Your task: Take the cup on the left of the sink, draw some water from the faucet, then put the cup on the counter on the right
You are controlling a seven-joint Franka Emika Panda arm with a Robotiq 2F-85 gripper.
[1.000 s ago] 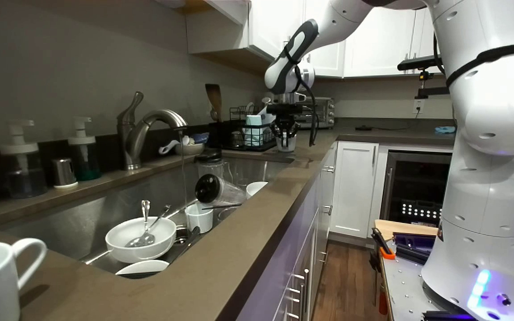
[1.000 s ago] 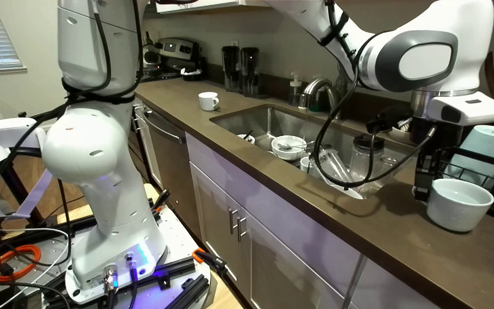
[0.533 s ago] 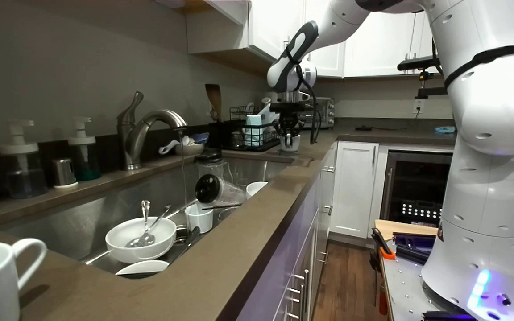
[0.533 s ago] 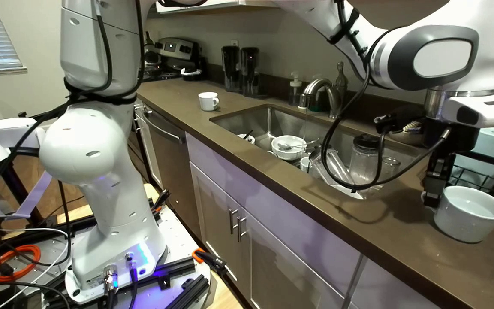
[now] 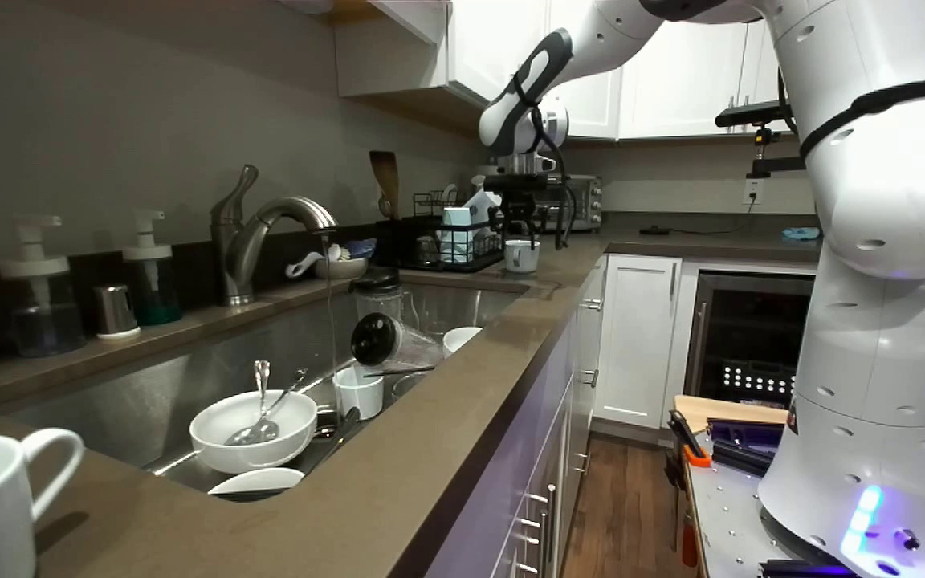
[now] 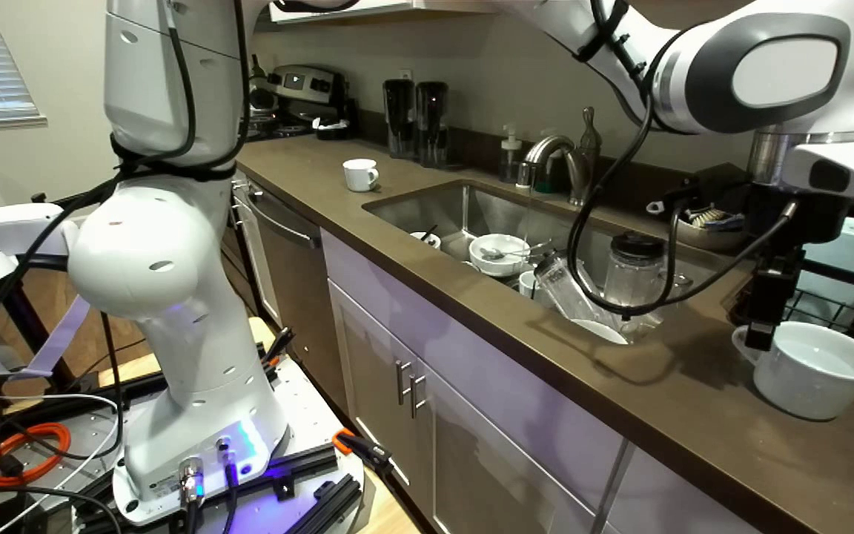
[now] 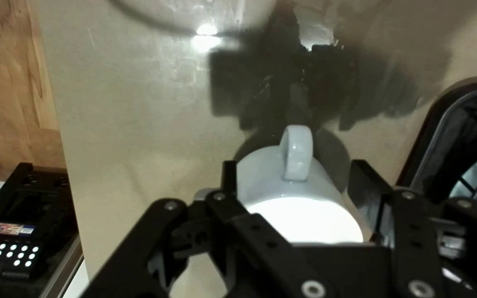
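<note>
The cup (image 6: 816, 374) stands upright on the counter (image 6: 760, 445), its handle turned toward the sink (image 6: 490, 208). My jaws stand parted at that handle, with a gap on either side. From the cup, bare counter runs to the front edge, open room for me; on the cup's other side the black rack (image 7: 441, 145) sits near. The faucet (image 5: 246, 255) is well apart from the cup.

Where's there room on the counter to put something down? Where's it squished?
There's bare counter between the white cup beside the black rack and the front edge. There's another patch between the other mug and that edge. It's squished in the sink, among bowls and jars, and around the white cup, where the open gripper hangs close.
</note>
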